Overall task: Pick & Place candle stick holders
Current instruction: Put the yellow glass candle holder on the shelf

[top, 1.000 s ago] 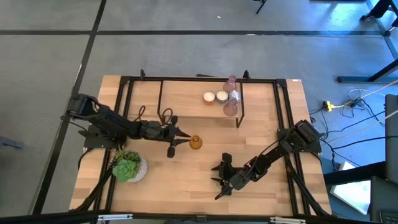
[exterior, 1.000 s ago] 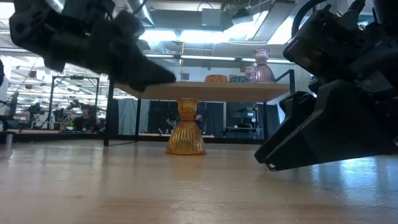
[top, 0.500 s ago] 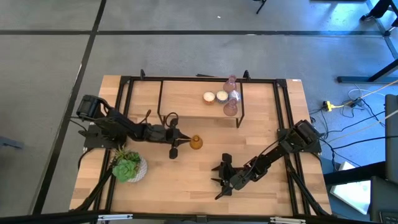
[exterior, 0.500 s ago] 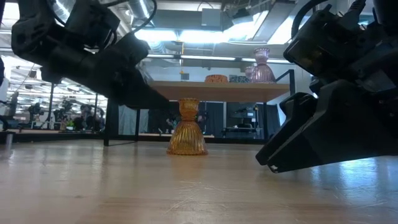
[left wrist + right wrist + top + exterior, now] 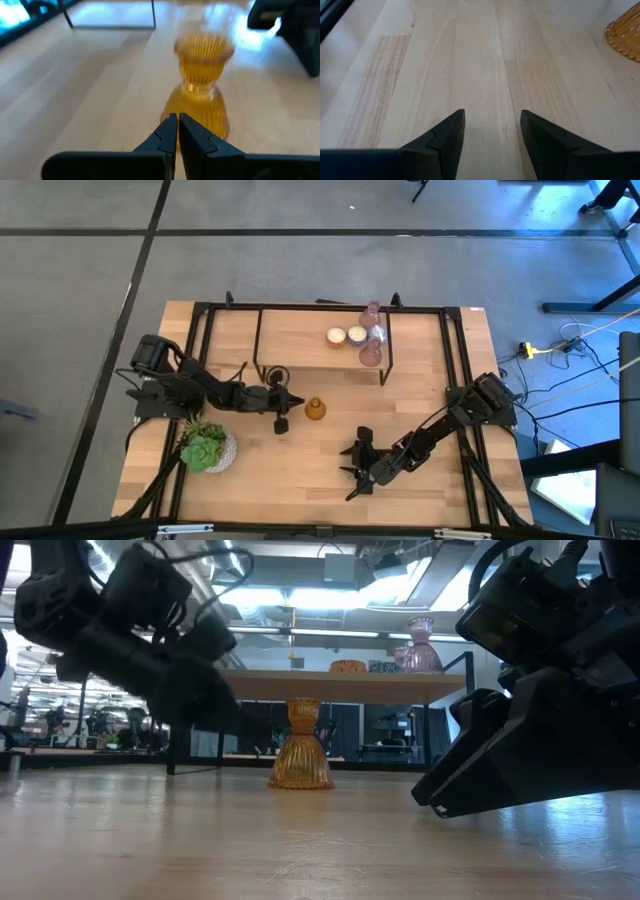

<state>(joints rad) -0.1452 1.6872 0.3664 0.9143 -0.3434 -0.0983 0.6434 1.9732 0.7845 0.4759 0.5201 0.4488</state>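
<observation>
Nearest the front edge of the tabletop [image 5: 300, 480]: right gripper [image 5: 352, 471], fingers [image 5: 447, 135] parted about halfway, empty, resting low over bare wood, unmoved since the earlier frames. Front left corner: green succulent [image 5: 206, 448] in its white pot. Mid-tabletop: amber-gold candle stick holder [image 5: 315, 409], upright, long axis vertical, flared cup opening upward, wider ribbed base on the wood. Just beside it: left gripper [image 5: 284, 409], fingers [image 5: 170, 132] pressed together, tips aimed at the holder yet apart from it; a second ago partly open and higher up, since lowered and closed. Farthest, on the raised shelf [image 5: 300, 350]: remaining holders, cream-white [image 5: 336, 335], pinkish [image 5: 370, 355] and clear glass [image 5: 376, 334], clustered together.
</observation>
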